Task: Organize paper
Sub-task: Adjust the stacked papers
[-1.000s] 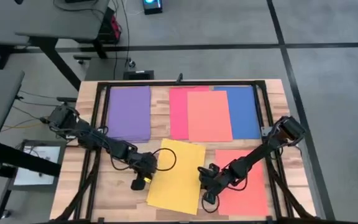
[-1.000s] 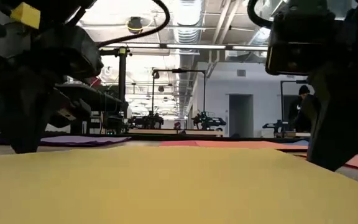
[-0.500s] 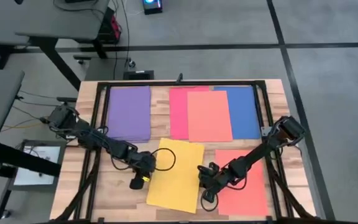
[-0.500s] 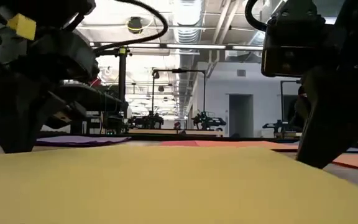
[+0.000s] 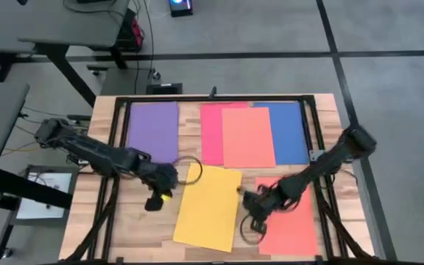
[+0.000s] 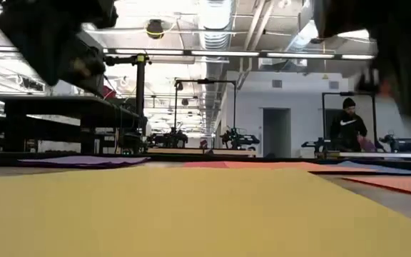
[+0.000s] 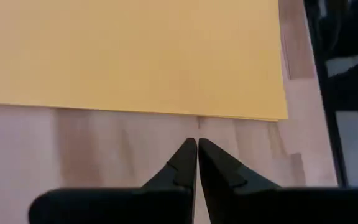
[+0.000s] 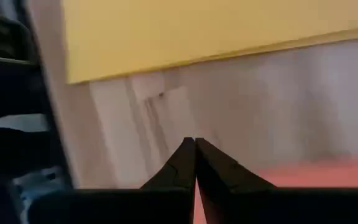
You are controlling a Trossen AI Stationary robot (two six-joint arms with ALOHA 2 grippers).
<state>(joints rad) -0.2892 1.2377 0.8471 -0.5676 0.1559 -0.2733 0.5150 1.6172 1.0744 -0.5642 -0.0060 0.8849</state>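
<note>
Near the front middle of the wooden tabletop (image 5: 112, 221) you have the yellow rectangular sheet of paper (image 5: 207, 207) lying flat and slightly askew, its long axis running roughly front to back with the far end tipped toward the right side. Your left hand (image 5: 155, 199) sits just off the sheet's left long edge, over bare wood; in its wrist view the two dark fingers (image 7: 185, 163) are pressed together with nothing between them, tips aimed at that edge. Your right hand (image 5: 252, 208) sits in the narrow strip of wood between the yellow sheet's right long edge and the red-orange rectangular sheet (image 5: 289, 221) at front right, fingers likewise closed and empty.

Farther back, the purple sheet (image 5: 152, 133) lies at left, and the red sheet (image 5: 210, 132), the orange sheet (image 5: 248, 137) overlapping it, and the blue sheet (image 5: 291, 131) lie side by side, all with long axes front to back.

You are about equally near the yellow sheet with either hand, one flanking each long edge. To square or shift it, I judge you would work inward from those edges, since the sheet lies between the hands.
</note>
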